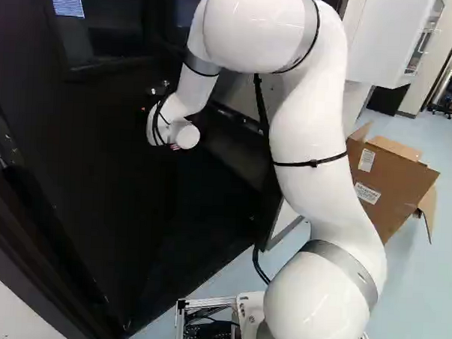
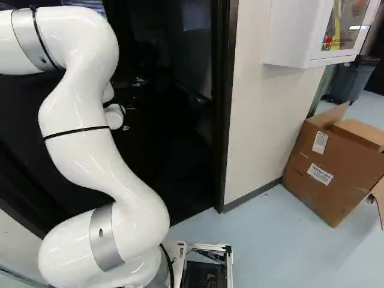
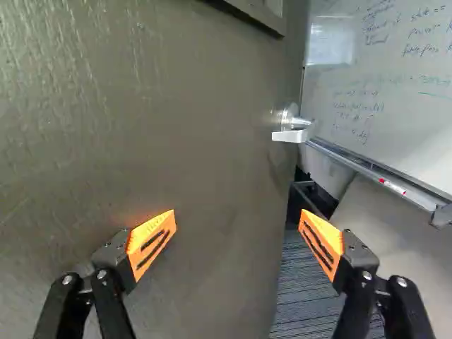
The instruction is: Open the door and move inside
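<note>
Floor: pale blue and smooth (image 2: 270, 240) on my side; past the door I see striped grey carpet (image 3: 304, 304).
Wall: off-white (image 2: 258, 114), beside the dark door frame (image 2: 224, 114).
Door: dark and standing open (image 3: 176, 141), filling much of the left base view's left side; the corner of its window frame (image 3: 272, 18) shows in my wrist view.
Arm: my white arm (image 1: 309, 158) bends over, its wrist close by the door.
Whiteboard: covered in handwriting (image 3: 381, 85), just past the door's edge.
Box: brown cardboard (image 2: 330, 174), flaps open, on the blue floor by the wall.
Cabinet: white with a glass front (image 2: 294, 36), mounted above the box.
Jaws: spread wide, gripping nothing; one orange pad (image 3: 152, 244) is over the door's face, the other over the opening beyond its edge.
Lever handle: silver (image 3: 291, 134), on the door near its edge, ahead of the jaws and apart from them.
</note>
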### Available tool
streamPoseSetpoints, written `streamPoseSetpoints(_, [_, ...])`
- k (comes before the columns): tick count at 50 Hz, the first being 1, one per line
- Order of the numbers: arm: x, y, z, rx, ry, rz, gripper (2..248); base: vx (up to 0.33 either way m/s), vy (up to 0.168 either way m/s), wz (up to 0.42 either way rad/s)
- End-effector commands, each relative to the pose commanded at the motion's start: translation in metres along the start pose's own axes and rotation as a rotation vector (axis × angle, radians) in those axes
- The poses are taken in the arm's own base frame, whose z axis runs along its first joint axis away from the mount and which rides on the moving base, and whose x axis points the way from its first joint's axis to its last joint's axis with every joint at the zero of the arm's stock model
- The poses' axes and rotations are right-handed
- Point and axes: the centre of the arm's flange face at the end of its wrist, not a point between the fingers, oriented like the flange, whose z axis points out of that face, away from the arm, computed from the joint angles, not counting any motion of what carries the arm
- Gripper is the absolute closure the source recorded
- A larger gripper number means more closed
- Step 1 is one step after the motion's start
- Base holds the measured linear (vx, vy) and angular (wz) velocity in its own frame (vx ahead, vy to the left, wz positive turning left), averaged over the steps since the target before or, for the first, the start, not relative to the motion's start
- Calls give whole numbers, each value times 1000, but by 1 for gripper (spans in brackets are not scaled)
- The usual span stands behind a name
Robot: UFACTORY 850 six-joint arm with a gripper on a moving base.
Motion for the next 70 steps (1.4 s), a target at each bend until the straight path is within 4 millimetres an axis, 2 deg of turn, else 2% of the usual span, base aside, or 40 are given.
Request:
streamPoseSetpoints(40, [-8, -59, 36, 84, 28, -1, 3, 0, 0, 0])
streamPoseSetpoints(70, [-14, -110, 43, 158, 37, -1, 3, 0, 0, 0])
